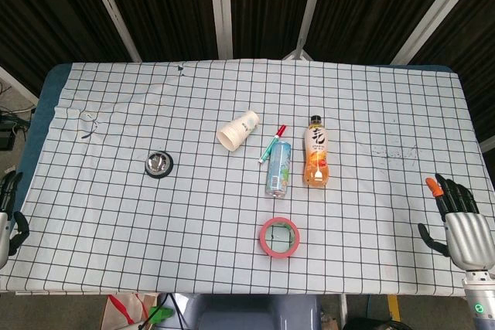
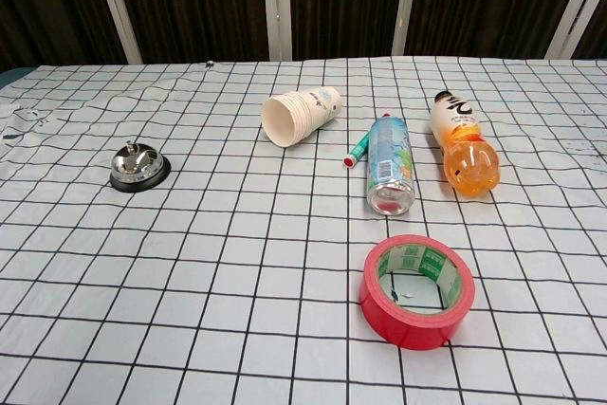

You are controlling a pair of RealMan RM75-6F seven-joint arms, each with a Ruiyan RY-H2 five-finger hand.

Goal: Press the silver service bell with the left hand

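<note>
The silver service bell (image 1: 158,164) on its black base stands on the checked cloth, left of centre; the chest view shows the bell (image 2: 137,167) at the left with nothing touching it. My left hand (image 1: 8,214) hangs at the table's left edge, far left of the bell, only partly in frame, fingers apart and empty. Off the front right corner my right hand (image 1: 458,218) rests with fingers spread, holding nothing. Neither hand appears in the chest view.
A stack of paper cups (image 1: 239,130) lies on its side near the middle, with a pen (image 1: 271,144), a can (image 1: 278,168) and an orange drink bottle (image 1: 316,161) lying to its right. A red tape roll (image 1: 279,237) sits near the front edge.
</note>
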